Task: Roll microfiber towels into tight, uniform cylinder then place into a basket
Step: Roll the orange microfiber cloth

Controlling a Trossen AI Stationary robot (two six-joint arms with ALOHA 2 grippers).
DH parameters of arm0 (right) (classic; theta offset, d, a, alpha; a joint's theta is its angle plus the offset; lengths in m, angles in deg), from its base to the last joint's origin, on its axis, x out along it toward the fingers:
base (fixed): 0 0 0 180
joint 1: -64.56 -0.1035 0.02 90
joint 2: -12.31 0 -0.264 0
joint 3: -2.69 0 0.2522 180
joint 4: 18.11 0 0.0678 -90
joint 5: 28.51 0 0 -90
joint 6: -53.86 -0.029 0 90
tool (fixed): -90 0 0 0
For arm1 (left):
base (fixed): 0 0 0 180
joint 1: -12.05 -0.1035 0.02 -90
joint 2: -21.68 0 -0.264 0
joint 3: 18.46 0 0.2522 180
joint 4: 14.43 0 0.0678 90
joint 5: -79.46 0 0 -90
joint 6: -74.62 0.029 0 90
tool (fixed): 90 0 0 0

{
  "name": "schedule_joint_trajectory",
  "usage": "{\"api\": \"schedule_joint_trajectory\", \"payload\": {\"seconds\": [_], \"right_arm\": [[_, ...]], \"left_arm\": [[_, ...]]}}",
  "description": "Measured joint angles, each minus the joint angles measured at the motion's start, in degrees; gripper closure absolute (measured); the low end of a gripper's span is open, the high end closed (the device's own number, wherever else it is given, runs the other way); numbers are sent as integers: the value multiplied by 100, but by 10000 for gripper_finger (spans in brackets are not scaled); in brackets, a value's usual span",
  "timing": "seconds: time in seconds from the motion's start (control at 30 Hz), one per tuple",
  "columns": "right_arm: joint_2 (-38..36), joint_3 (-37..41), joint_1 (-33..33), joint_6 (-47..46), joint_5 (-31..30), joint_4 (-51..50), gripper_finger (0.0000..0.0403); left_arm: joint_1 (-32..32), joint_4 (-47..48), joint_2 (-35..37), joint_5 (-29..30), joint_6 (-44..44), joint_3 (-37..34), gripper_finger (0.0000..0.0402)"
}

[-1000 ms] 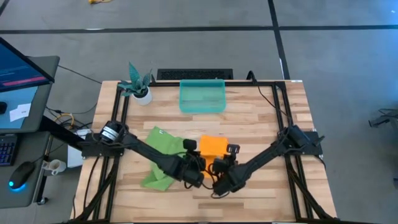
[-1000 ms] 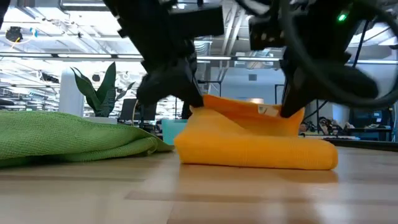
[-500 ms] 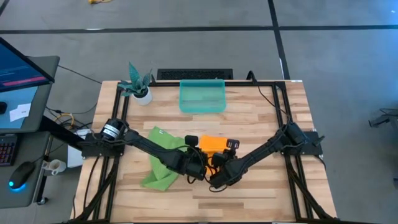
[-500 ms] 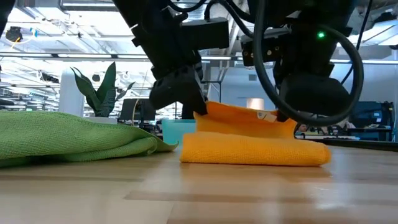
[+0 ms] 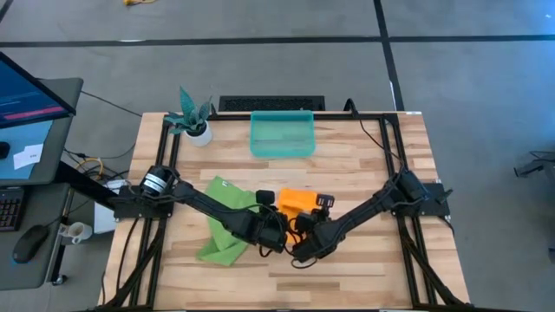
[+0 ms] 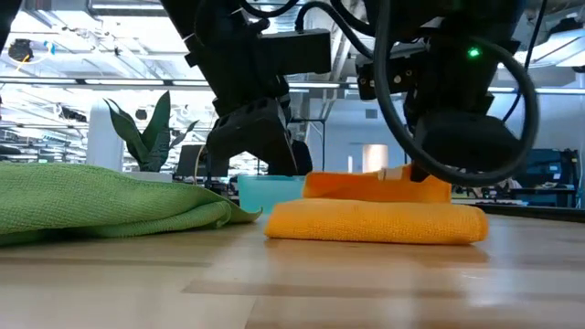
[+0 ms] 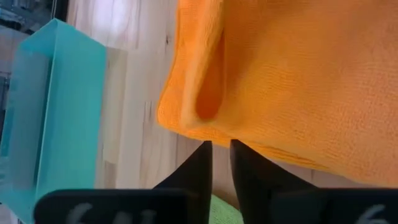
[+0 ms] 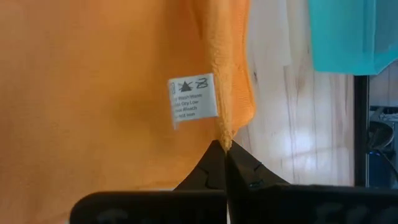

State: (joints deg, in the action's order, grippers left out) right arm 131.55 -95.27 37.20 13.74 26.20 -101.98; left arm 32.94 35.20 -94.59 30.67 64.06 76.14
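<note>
Broadly, the wooden desk [image 5: 364,165] is carrying everything: the teal basket [image 5: 282,134] is sitting at its far edge, well apart from the work, the lime green towel [image 5: 227,221] is lying loosely crumpled on the left side, and the orange towel [image 5: 297,201] is resting folded in flat layers near the middle, just beside the green one. Both arms are meeting at the orange towel's far edge. The right hand [image 8: 222,148] is pinching shut on the towel's hem beside the white care label [image 8: 193,99], while the left hand [image 7: 220,148] is showing a narrow gap between its fingers and appears to be letting go of the opposite corner. To roll tightly, the hands should probably be keeping both corners level, so the fold stays square and the cylinder even.
</note>
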Motion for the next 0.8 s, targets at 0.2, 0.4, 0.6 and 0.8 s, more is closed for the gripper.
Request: {"api": "schedule_joint_trajectory", "payload": {"seconds": [0.2,0.4,0.6,0.8], "right_arm": [[0,0,125,2,-54,179,391],[0,-2,73,-75,-332,-22,398],[-275,-9,-126,-480,-611,-207,393],[-396,8,-23,-419,-739,253,398]], "left_arm": [[80,350,0,53,-151,2,315],[438,1309,0,743,-915,6,315],[753,2213,0,859,-1955,9,317],[1012,2485,0,867,-2568,15,317]]}}
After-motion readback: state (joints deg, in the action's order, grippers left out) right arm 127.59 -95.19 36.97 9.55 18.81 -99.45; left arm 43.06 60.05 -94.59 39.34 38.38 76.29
